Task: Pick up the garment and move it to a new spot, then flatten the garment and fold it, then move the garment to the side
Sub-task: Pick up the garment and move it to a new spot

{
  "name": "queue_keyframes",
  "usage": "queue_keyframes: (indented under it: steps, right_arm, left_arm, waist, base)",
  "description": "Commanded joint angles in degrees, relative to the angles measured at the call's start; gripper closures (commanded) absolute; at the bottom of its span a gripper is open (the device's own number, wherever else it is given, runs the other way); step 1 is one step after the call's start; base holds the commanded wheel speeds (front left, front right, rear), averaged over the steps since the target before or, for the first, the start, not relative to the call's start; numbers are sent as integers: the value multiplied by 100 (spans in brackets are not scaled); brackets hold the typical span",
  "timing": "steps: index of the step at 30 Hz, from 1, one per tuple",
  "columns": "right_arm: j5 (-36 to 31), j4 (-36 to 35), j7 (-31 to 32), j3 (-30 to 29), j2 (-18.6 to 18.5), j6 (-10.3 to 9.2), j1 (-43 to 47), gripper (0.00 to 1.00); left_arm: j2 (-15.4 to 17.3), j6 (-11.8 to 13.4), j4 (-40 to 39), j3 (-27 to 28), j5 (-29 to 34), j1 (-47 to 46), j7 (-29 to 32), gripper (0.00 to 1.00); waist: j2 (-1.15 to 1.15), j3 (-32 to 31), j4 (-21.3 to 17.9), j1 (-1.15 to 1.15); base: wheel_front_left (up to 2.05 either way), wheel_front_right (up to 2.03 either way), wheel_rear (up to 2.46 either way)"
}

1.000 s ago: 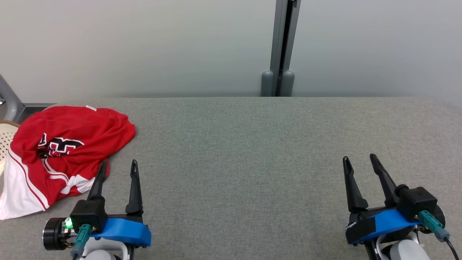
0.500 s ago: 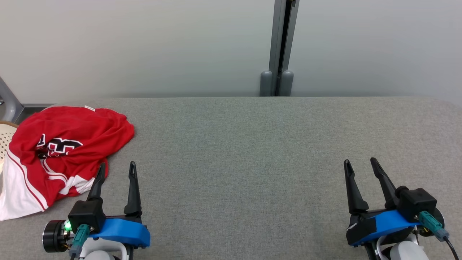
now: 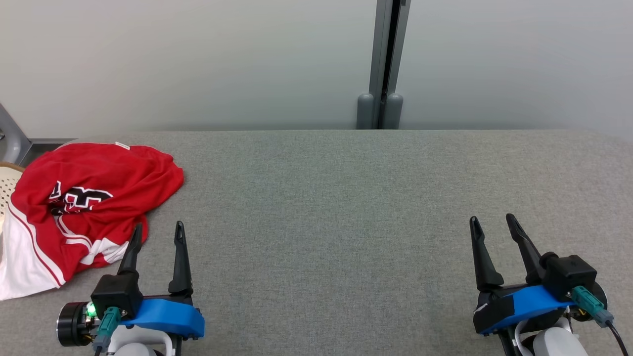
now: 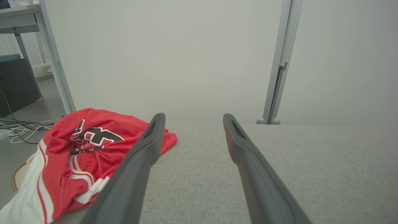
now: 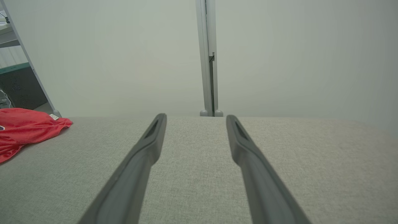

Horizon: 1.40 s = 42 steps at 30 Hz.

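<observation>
**Crumpled red garment at the worktop's left edge; both pairs of fingers open and empty**

The garment (image 3: 94, 198), a red jersey with white striped trim and a black-and-white print, lies bunched up at the far left of the grey fabric-covered worktop (image 3: 321, 222). Its white panel spills toward the left edge, beside a cream perforated object (image 3: 6, 190) at the border of the head view. A small white label sits on its far edge.

The left fingers (image 3: 180, 257) are spread wide and hold nothing. They point away from the robot, just beside the garment's near right corner. In the head view the tip of the left one overlaps the red hem, but whether it touches the cloth cannot be told. In the left wrist view that same finger crosses in front of the red fabric.

The right fingers (image 3: 482, 262) are also spread wide and empty. They are over bare worktop on the right side, well apart from the garment. The right wrist view shows the garment at its far left.

Behind the worktop stands a pale wall with a grey vertical post (image 3: 382, 64).
</observation>
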Motion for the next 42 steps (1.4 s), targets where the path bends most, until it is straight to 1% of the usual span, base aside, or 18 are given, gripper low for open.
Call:
queue_keyframes:
  steps: [1, 8, 16, 24, 25, 35, 42]
  right_arm:
    - [11, -1, -32, 3, -33, 2, -48, 0]
    - [35, 4, -32, 20, -33, 2, -65, 0]
    - [55, -14, -30, 99, -33, 2, -53, 0]
    - [37, -27, -27, 113, -33, 2, -55, 0]
    - [37, -27, -27, 113, -33, 2, -55, 0]
    - [87, 19, -27, 219, -33, 2, -31, 0]
    - [93, 31, -27, 272, -33, 2, -19, 0]
  left_arm:
    - [45, 18, 5, -19, -4, -88, -28, 0]
    - [74, 48, 29, -43, -46, -109, -28, 0]
    - [111, 69, 43, -52, -75, -143, -28, 0]
    - [172, 125, 29, -11, -126, -149, -28, 0]
    - [172, 125, 29, -11, -126, -149, -28, 0]
    - [264, 225, -28, 61, -194, -18, -16, 0]
    - [313, 240, -59, 89, -258, 0, 6, 0]
  waist:
    - [0, 6, 5, 0]
    - [0, 24, 42, 0]
    - [0, 66, 267, 0]
    - [0, 107, 715, 0]
    - [0, 107, 715, 0]
    - [0, 69, 1362, 0]
    - [0, 79, 1811, 0]
  base:
    - [0, 0, 0]
    - [0, 0, 0]
    - [0, 0, 0]
    - [0, 0, 0]
    - [0, 0, 0]
    - [0, 0, 0]
    - [0, 0, 0]
